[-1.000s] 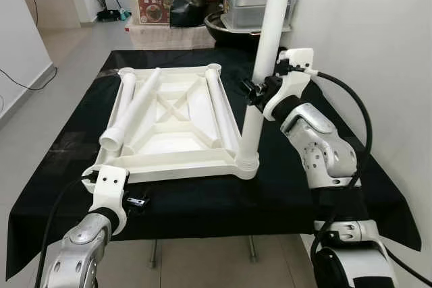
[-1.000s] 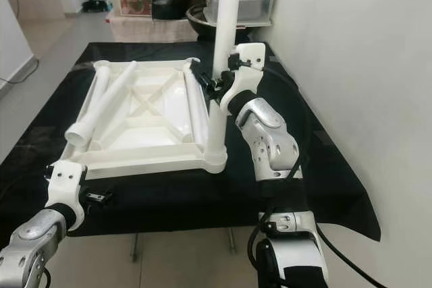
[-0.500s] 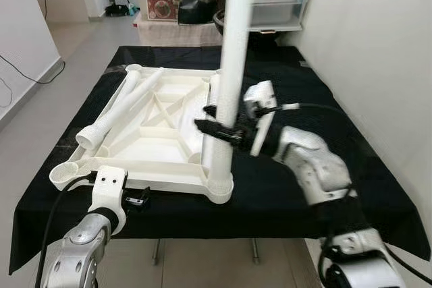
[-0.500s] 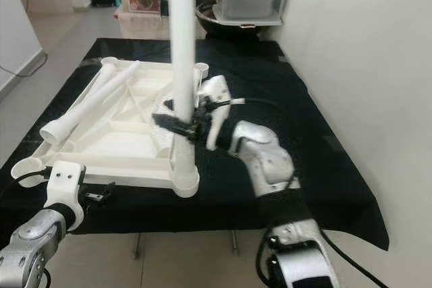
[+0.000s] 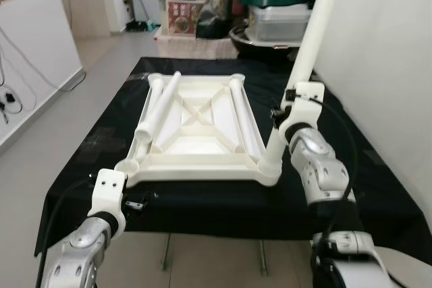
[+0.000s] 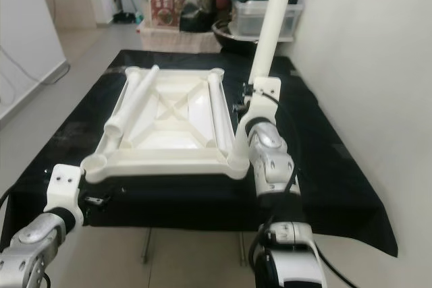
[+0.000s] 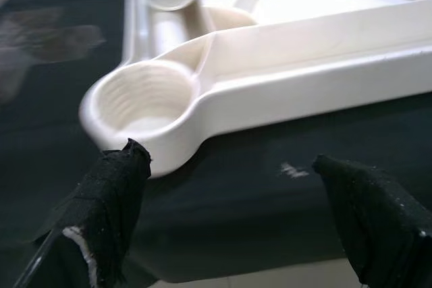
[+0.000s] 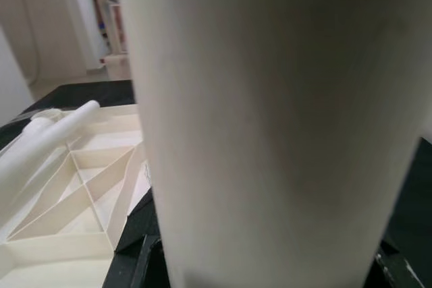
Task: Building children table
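A white table top [image 5: 196, 168] lies upside down on a black cloth [image 5: 216, 200]. A white table leg [image 5: 307, 52] stands in its near right corner socket and leans to the right. My right gripper [image 5: 283, 109] is shut on the leg partway up; in the right wrist view the leg [image 8: 270, 119] is pressed close between the fingers [image 8: 138, 261]. Three loose legs [image 5: 156, 109] lie across the table top. My left gripper [image 7: 233, 160] is open, low at the cloth's front edge, just before the empty near left socket [image 7: 145, 96].
Storage boxes and a lidded pot [image 5: 277, 15] are stacked behind the table. A white wall [image 5: 385, 65] runs close along the right side. Open floor [image 5: 61, 133] lies to the left, with a cable [image 5: 13, 99] by the left wall.
The camera has shifted. The socketed leg stood about upright half a second ago and now leans right, with my right gripper still shut on it. The left gripper stays by the front edge.
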Robot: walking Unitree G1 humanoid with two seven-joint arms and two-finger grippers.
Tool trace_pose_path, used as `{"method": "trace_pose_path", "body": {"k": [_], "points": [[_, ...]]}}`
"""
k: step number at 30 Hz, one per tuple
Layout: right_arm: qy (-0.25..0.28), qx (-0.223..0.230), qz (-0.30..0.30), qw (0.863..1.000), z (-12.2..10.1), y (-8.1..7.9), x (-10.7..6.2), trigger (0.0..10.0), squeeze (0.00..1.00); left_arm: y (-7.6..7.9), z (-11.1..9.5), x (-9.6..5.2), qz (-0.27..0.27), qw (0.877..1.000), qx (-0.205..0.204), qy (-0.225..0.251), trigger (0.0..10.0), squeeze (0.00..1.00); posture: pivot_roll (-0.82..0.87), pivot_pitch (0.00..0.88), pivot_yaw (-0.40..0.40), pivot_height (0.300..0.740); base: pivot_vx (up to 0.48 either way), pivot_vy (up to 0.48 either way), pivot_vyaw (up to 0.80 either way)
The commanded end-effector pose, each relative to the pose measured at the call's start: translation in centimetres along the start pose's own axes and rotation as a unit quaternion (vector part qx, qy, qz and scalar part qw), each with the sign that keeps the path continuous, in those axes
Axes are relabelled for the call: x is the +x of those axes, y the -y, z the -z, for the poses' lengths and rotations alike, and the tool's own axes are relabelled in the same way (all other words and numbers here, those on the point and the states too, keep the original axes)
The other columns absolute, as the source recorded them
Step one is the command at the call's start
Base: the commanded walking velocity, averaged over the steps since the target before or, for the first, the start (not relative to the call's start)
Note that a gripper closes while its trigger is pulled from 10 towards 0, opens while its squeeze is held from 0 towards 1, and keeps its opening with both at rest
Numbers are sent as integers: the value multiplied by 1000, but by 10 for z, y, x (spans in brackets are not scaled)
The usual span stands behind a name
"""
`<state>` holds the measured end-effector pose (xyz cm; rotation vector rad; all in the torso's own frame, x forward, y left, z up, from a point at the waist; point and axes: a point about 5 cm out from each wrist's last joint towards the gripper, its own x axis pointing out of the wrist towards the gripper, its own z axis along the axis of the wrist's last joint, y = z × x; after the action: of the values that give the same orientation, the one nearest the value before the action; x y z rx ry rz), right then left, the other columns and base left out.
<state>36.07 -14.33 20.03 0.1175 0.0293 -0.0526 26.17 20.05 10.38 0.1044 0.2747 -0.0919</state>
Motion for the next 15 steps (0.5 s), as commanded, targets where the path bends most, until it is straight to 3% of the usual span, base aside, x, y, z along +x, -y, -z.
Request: {"method": "trace_pose_path", "body": {"k": [1,2,4,5,7,8,9,10,11,12,13,14,15], "points": [[-39,21,14,999,12,-4,-6,10000,0,3,0,2,7,1000,2,-2,10000,0,93,0,-31,740,0,0,0],[-10,29,-23,999,3,-20,-10,10000,0,4,0,2,8,1000,2,-2,10000,0,92,0,-31,740,0,0,0],[-10,29,-23,999,3,-20,-10,10000,0,4,0,2,8,1000,2,-2,10000,0,92,0,-31,740,0,0,0],[20,35,-62,997,-7,-34,-13,10000,1000,4,-1,3,9,1000,2,-2,10000,0,93,0,-33,740,0,0,0],[50,59,-158,984,-25,-55,-15,10000,1000,3,-1,3,8,1000,1,-1,10000,0,96,0,-36,740,0,0,0],[50,59,-158,984,-25,-55,-15,10000,1000,3,-1,3,8,1000,1,-1,10000,0,96,0,-36,740,0,0,0],[57,63,-213,973,-33,-61,-15,10000,75,3,-1,4,7,1000,1,0,10000,0,95,0,-38,740,0,0,0],[61,58,-261,962,-38,-64,-16,10000,75,3,-1,4,7,1000,0,0,10000,0,95,0,-38,740,0,0,0],[61,58,-261,962,-38,-64,-16,10000,75,3,-1,4,7,1000,0,0,10000,0,95,0,-38,740,0,0,0],[65,41,-332,940,-43,-65,-19,10000,0,3,-1,4,6,1000,0,1,10000,0,94,0,-40,740,0,0,0],[54,29,-411,909,-43,-64,-26,10000,0,3,-1,5,6,1000,-1,1,10000,0,95,0,-42,740,0,0,0],[43,23,-456,888,-43,-64,-31,10000,0,3,-1,5,6,1000,-1,1,10000,0,95,0,-43,740,0,0,0],[23,31,-513,858,-41,-63,-39,10000,0,4,-1,5,6,1000,-1,2,10000,0,96,0,-46,740,0,0,0]]}}
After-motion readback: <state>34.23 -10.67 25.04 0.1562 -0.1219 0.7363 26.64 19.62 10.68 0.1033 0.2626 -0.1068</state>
